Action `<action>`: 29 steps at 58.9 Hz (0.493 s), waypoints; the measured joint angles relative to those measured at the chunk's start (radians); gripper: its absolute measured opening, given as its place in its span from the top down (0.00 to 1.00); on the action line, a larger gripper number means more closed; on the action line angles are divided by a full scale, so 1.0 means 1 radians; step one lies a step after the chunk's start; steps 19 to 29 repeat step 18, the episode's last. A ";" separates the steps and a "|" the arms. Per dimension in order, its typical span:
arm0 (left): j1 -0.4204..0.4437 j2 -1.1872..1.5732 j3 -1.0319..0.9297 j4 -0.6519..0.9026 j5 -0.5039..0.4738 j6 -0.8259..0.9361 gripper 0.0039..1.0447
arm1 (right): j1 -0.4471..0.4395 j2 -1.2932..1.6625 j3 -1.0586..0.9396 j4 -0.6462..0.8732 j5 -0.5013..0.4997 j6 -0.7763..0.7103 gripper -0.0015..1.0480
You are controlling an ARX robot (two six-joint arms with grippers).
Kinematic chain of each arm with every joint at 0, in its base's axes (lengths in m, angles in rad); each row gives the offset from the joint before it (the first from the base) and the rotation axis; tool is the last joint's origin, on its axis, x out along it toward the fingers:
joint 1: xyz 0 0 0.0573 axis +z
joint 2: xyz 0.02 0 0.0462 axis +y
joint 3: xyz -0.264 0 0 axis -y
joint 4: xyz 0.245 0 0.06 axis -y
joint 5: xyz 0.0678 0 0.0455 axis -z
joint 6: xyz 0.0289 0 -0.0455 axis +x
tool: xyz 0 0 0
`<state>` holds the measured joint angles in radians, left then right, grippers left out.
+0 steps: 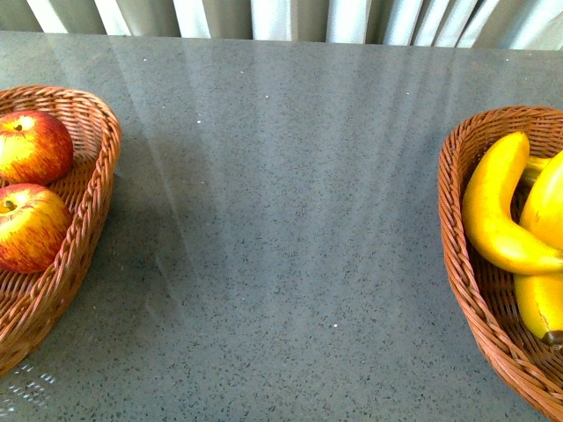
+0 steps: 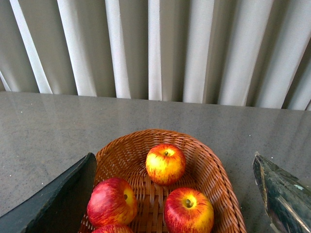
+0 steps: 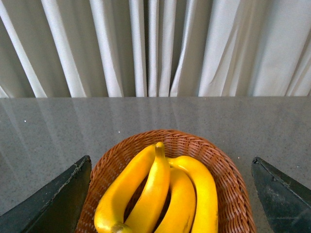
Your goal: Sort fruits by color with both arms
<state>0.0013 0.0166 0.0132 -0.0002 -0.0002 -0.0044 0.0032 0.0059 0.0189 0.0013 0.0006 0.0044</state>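
Observation:
Several red apples streaked with yellow [image 2: 165, 163] lie in a wicker basket [image 2: 221, 182]; two of them [image 1: 33, 146] show in the front view, in the left basket [image 1: 102, 167]. Several yellow bananas [image 3: 154, 187] lie in another wicker basket [image 3: 235, 187], at the right in the front view [image 1: 491, 211]. My left gripper [image 2: 173, 156] hangs open and empty above the apple basket. My right gripper [image 3: 171, 158] hangs open and empty above the banana basket. Neither arm shows in the front view.
The grey speckled table [image 1: 281, 220] stretches between the two baskets. A pleated white curtain [image 2: 155, 48] hangs behind the table's far edge. The right basket's rim [image 1: 453, 229] sits at the front view's right edge.

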 joint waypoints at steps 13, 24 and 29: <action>0.000 0.000 0.000 0.000 0.000 0.000 0.09 | 0.000 0.000 0.000 0.000 0.000 0.000 0.09; 0.000 0.000 0.000 0.000 0.000 0.000 0.09 | 0.000 0.000 0.000 0.000 0.000 0.000 0.09; 0.000 0.000 0.000 0.000 0.000 0.000 0.09 | 0.000 0.000 0.000 0.000 0.000 0.000 0.09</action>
